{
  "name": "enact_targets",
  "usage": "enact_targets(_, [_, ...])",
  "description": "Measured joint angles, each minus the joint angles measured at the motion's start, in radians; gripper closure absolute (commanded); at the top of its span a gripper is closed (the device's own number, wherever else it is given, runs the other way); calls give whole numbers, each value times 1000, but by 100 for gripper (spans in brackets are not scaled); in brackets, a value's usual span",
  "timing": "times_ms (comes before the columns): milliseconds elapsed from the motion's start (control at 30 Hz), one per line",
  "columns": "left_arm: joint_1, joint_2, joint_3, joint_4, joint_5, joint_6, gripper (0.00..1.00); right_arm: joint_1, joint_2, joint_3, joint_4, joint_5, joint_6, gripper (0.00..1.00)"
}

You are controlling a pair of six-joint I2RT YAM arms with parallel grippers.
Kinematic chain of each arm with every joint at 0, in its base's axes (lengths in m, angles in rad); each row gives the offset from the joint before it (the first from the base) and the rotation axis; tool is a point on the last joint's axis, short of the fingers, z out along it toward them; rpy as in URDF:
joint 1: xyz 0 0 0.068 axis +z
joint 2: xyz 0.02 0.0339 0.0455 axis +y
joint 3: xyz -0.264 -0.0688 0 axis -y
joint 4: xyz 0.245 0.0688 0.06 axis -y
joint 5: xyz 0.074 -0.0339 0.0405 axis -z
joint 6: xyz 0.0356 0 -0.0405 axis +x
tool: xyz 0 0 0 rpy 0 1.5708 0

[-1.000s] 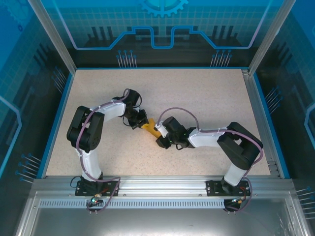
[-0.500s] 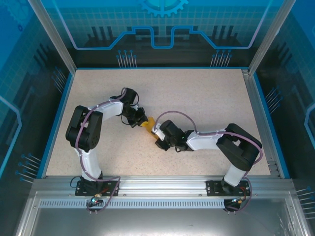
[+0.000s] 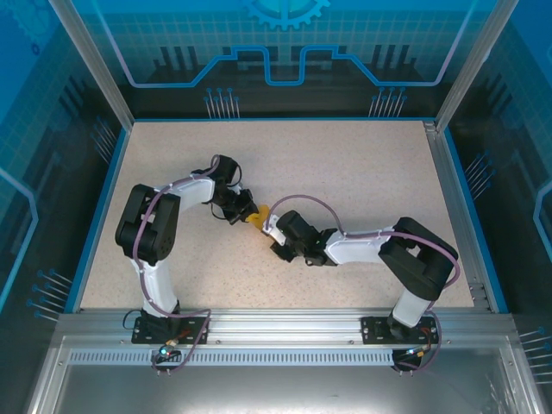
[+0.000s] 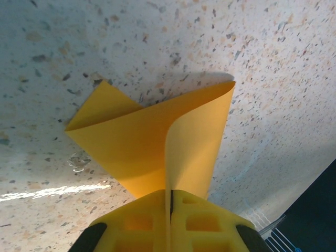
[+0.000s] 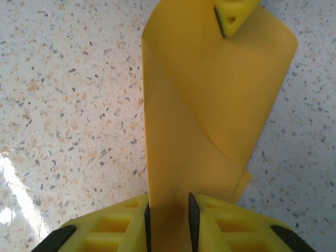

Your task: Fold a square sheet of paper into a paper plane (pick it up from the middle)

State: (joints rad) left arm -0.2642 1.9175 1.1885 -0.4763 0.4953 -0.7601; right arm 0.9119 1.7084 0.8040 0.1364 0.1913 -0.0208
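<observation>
Left gripper (image 3: 246,210): it sat a little left of the table's middle, jaws pressed right together on one end of the sheet of paper (image 3: 258,216). Seen from its own wrist (image 4: 170,207), the paper disappeared into the hairline seam between the yellow fingers (image 4: 136,226).
Right gripper (image 3: 269,228): it stood just to the right and nearer, facing the left one. From its wrist (image 5: 169,212), the jaws were closed down to a narrow slot, with the opposite end of the sheet lying loose in that slot.
Sheet of paper: orange-yellow and held by the left gripper only near the centre of the table (image 3: 362,164). It was no longer flat. From the left wrist it (image 4: 142,147) bowed over on itself, with one corner poking out to the left. From the right wrist it (image 5: 210,94) showed a diagonal crease.
Other fingertip: a yellow tip of the left gripper (image 5: 233,10) pinched the sheet's far edge.
Table: speckled beige, with the paper's shadow on it.
</observation>
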Motion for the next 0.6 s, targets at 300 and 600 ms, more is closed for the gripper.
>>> enact_targets(300, [0, 0, 0, 3, 0, 0, 100, 0, 19, 8, 2, 11, -7, 78])
enact_targets(600, [0, 0, 0, 3, 0, 0, 79, -3, 19, 8, 2, -1, 13, 95])
